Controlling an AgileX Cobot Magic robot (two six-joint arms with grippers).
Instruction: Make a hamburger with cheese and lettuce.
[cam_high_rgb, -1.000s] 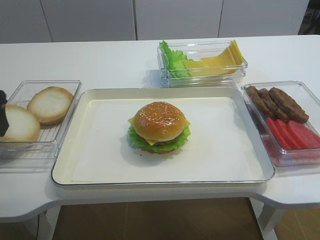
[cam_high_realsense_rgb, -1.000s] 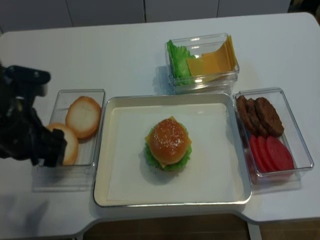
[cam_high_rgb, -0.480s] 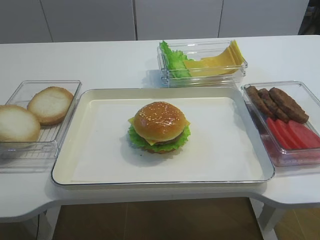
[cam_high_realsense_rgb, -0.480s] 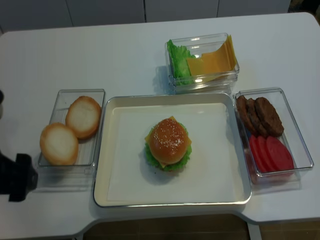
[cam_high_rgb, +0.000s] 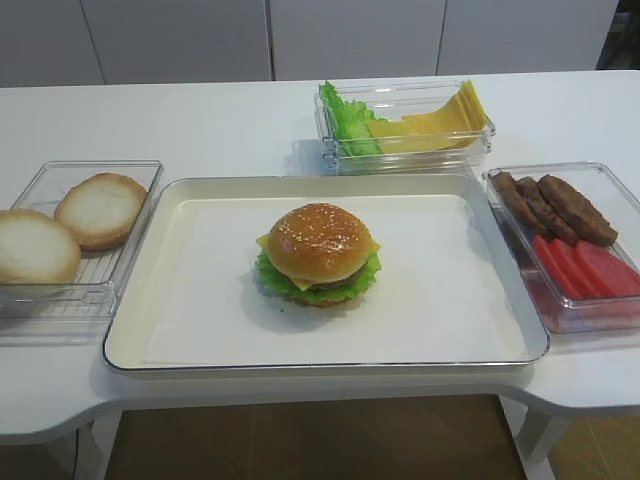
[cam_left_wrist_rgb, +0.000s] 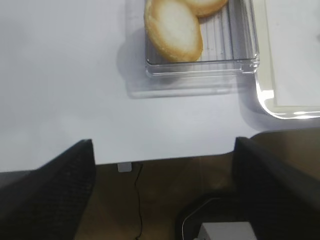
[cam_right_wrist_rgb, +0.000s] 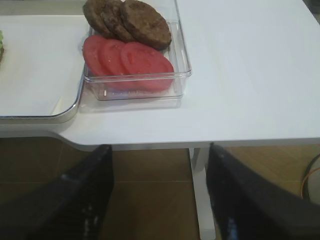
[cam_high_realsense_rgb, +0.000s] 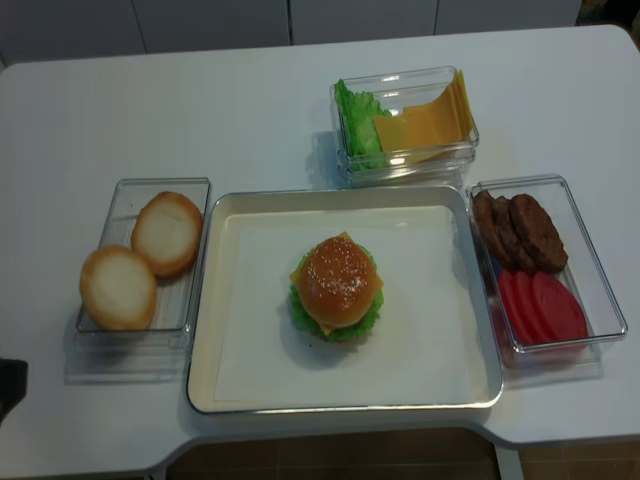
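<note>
The hamburger (cam_high_rgb: 318, 255) (cam_high_realsense_rgb: 336, 288) stands in the middle of the cream tray (cam_high_rgb: 320, 182) (cam_high_realsense_rgb: 340, 193), topped by a glossy sesame bun. A yellow corner of the cheese (cam_high_rgb: 263, 241) juts out under the top. The frilly lettuce (cam_high_rgb: 270, 272) (cam_high_realsense_rgb: 298, 312) rings the base. My left gripper (cam_left_wrist_rgb: 162, 200) hangs open and empty past the table's front left edge, short of the bun box. My right gripper (cam_right_wrist_rgb: 160, 200) is also open and empty, off the front right edge below the tomato box. Only a tip of the left gripper's jaws shows in the high views.
A clear box with two pale bun halves (cam_high_rgb: 70, 225) (cam_high_realsense_rgb: 140, 260) (cam_left_wrist_rgb: 172, 27) sits left of the tray. Behind the tray a box (cam_high_rgb: 405, 125) (cam_high_realsense_rgb: 405, 125) holds loose leaves and cheese slices. At the right, a box of patties and tomato slices (cam_high_rgb: 570, 235) (cam_right_wrist_rgb: 130, 45).
The left arm has drawn back from over the bun box toward the front left, almost out of both high views. The hamburger and boxes have not moved.
</note>
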